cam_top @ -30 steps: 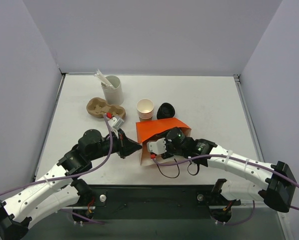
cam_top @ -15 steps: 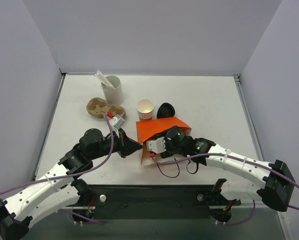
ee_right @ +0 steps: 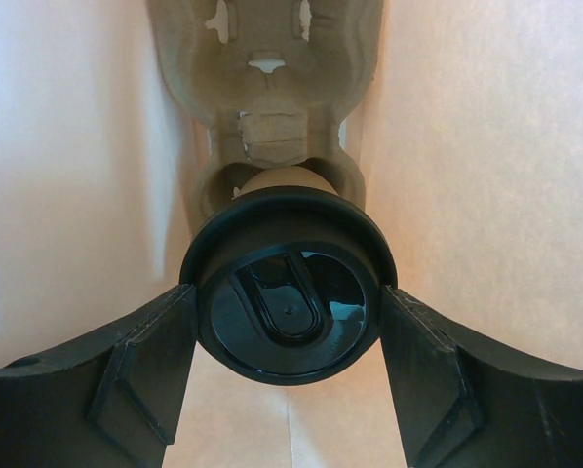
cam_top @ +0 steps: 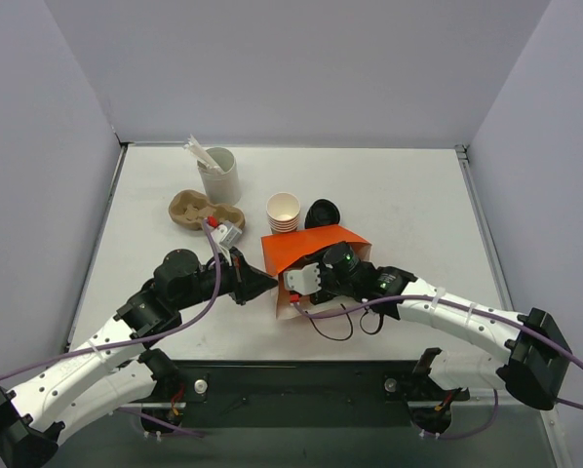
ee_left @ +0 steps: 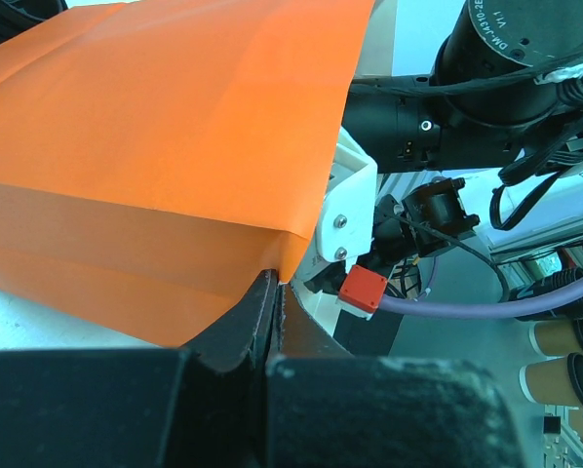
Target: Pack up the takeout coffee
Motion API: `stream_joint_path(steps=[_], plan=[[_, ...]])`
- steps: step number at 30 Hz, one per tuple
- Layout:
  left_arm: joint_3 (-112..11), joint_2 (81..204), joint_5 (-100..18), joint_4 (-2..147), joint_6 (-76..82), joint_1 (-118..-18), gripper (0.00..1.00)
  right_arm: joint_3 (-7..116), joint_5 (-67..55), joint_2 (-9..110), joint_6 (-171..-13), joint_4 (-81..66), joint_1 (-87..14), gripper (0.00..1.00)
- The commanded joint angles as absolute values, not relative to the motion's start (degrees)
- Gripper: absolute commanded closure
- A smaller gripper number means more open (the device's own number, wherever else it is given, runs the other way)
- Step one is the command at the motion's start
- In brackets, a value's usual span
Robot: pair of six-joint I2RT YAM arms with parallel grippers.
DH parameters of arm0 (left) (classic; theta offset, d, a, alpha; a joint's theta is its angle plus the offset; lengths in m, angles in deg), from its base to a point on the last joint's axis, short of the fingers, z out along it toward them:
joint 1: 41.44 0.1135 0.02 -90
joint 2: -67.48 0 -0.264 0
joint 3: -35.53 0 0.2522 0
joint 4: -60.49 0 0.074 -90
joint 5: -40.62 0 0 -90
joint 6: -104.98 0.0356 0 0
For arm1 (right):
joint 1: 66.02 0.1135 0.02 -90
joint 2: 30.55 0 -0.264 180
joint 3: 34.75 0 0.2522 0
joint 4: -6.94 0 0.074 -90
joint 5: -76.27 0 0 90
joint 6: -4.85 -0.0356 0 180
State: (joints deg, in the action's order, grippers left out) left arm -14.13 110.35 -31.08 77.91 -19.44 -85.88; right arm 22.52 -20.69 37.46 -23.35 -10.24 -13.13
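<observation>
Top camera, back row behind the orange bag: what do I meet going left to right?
cardboard cup carrier → stack of lidless paper cups → pile of black lids

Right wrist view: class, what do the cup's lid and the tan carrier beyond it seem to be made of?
Lid: probably plastic, glossy black, with smooth moulded ridges and light reflections. Carrier: probably moulded paper pulp, matte tan, with a rough fibrous surface and ragged-edged holes.

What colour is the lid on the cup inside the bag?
Black lid; the right wrist view shows it best.
</observation>
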Motion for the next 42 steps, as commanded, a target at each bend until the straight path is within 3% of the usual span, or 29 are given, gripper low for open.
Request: stream_joint_path(steps=[1, 30, 35, 39, 42], plan=[[-15.49, 110.02, -29.34, 76.27, -20.09, -85.47, 1.00, 21.03, -19.09, 38.36, -24.07, -7.26, -14.07, 0.62], [-15.41, 110.46, -29.43, 76.63, -21.41, -85.12, 1.00, 16.55, -19.00, 40.64, -28.11, 4.95, -16.71, 0.62], [-15.49, 110.46, -29.43, 76.98, -21.67, -84.94, 1.00, 15.67, -18.74, 40.82, -28.55, 4.78, -17.15, 0.53], [-15.67, 110.37, -29.43, 76.98, -21.67, -84.94, 1.00, 16.36, -18.30, 41.08, -28.64, 3.20, -17.15, 0.37], [-16.02, 110.63, -29.43, 77.07, -21.32, -84.94, 1.00, 17.24, -17.77, 41.17, -28.99, 1.44, -17.15, 0.35]])
